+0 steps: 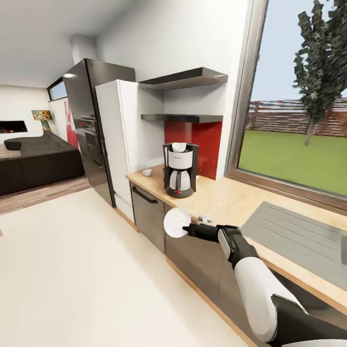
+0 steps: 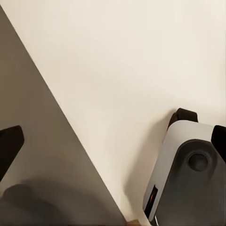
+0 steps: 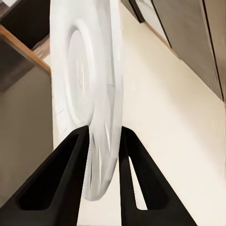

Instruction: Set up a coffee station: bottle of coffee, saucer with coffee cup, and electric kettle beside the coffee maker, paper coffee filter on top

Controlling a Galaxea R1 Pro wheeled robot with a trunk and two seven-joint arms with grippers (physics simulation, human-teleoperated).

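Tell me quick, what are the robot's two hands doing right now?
Right gripper: shut on the saucer, pinching its rim, held on edge beside the kitchen countertop.
Left gripper: empty.

Bright, even daylight comes in through the big window (image 1: 294, 120) on the right and washes the pale floor (image 1: 72, 270) nearly white. Shadows are soft, darkest under the wall shelves (image 1: 185, 117) and in the dim room far left. Straight lines bow toward the head view's edges, and both wrist views are soft and slightly blurred up close.
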